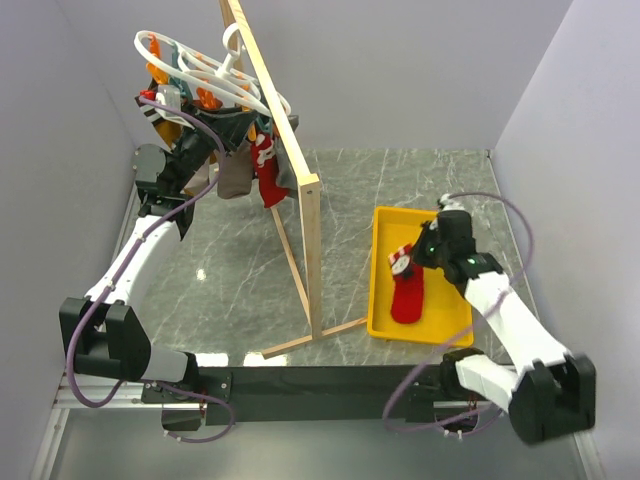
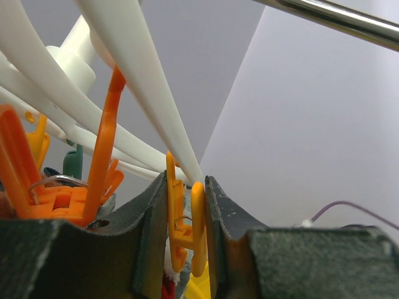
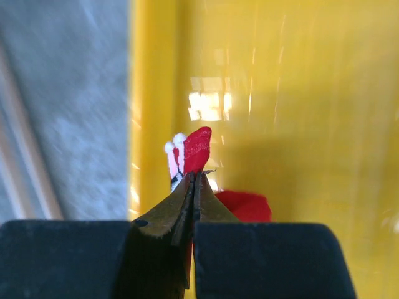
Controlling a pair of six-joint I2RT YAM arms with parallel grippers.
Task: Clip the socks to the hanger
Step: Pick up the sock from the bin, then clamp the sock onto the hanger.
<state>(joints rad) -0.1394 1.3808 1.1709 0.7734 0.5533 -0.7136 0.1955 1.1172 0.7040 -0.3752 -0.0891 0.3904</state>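
Observation:
One red sock (image 1: 407,295) lies in the yellow tray (image 1: 385,320) at the right. My right gripper (image 3: 194,177) is shut on its cuff end, and the red fabric with white trim (image 3: 198,146) pokes out above the fingertips. The white hanger (image 1: 200,70) hangs from the wooden rack at the upper left, and another red sock (image 1: 268,175) hangs from it. My left gripper (image 2: 186,205) is shut on an orange clip (image 2: 196,230) of the hanger, squeezing it under the white rings (image 2: 131,75).
The tall wooden rack (image 1: 300,200) stands in the middle between the two arms. Grey and dark socks (image 1: 232,170) hang from the hanger beside the red one. More orange clips (image 2: 56,199) sit left of the left jaws. Marble tabletop (image 3: 62,112) lies left of the tray.

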